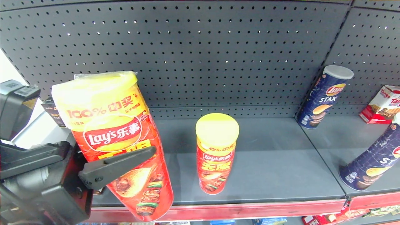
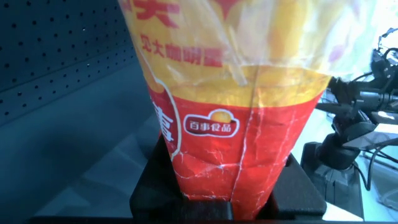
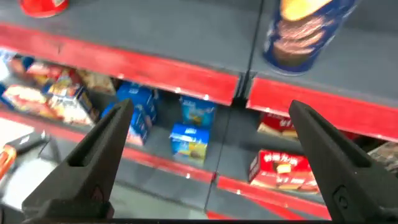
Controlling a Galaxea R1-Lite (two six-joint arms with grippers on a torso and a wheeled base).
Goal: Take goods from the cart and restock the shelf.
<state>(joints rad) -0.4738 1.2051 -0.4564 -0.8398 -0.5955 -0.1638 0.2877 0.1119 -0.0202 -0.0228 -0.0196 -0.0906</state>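
The left end effector (image 1: 123, 153) is clamped on a tall red chip can (image 1: 109, 131), upright just left of the smaller red can (image 1: 216, 153) standing on the shelf (image 1: 275, 162); the right end effector (image 3: 211, 109) gapes wide, empty, lower and right of that can; seemingly one can is placed and one is arriving, with bare shelf left to fill.

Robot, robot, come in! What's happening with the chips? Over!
Left hand shut on red chip can, at shelf front. Right hand open, empty. Second red can stands mid-shelf.
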